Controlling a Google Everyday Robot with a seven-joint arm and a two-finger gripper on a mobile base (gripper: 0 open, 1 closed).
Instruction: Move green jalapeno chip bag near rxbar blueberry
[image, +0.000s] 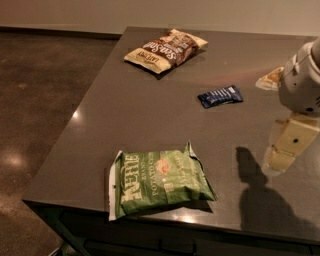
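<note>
The green jalapeno chip bag (159, 182) lies flat near the front edge of the dark table (125, 115), with its white "Kettle" lettering toward the left. The rxbar blueberry (220, 96), a small navy wrapper, lies further back, right of the table's middle. My gripper (286, 147) hangs at the right edge of the view, above the table, right of both the bag and the bar and touching neither. It holds nothing that I can see.
A cream-and-brown chip bag (166, 50) lies at the back of the table. The small pale shape at the far right is my gripper's other finger. The table's left and front edges drop to a dark floor (35, 100).
</note>
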